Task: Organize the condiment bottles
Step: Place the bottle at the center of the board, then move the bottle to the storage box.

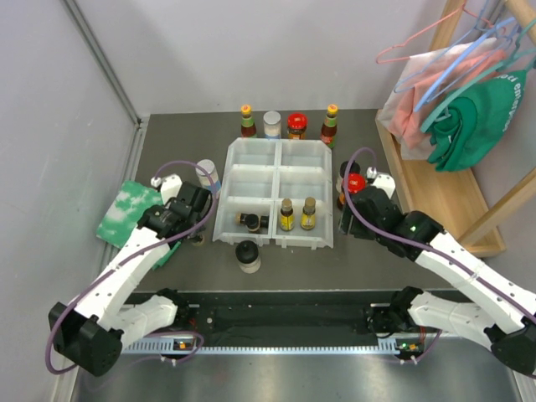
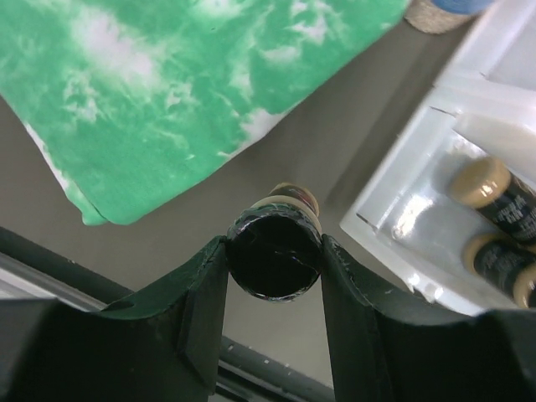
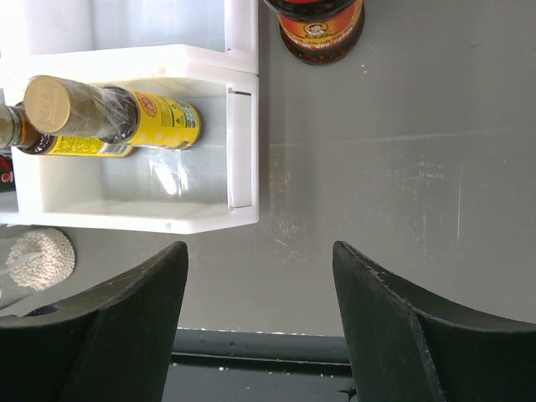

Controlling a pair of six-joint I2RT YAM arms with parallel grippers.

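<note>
My left gripper (image 2: 275, 258) is shut on a small black-capped bottle (image 2: 275, 248), which it holds in the air between the green cloth and the white tray's (image 1: 224, 194) front left corner. From above, that gripper (image 1: 195, 232) sits just left of the tray. Two yellow-labelled bottles (image 1: 297, 214) and two dark bottles (image 1: 249, 221) are in the tray's front compartments. Several bottles (image 1: 288, 124) line the table behind the tray. A black-capped jar (image 1: 248, 255) stands in front of it. My right gripper (image 3: 260, 251) is open and empty over bare table, right of the tray, near a red-lidded bottle (image 1: 355, 185).
A green-white cloth (image 1: 128, 209) lies to the left of the left gripper. A blue-banded jar (image 1: 208, 176) stands by the tray's left wall. A wooden rack (image 1: 435, 180) with hangers and cloth bags runs along the right side. Grey walls close the left and back.
</note>
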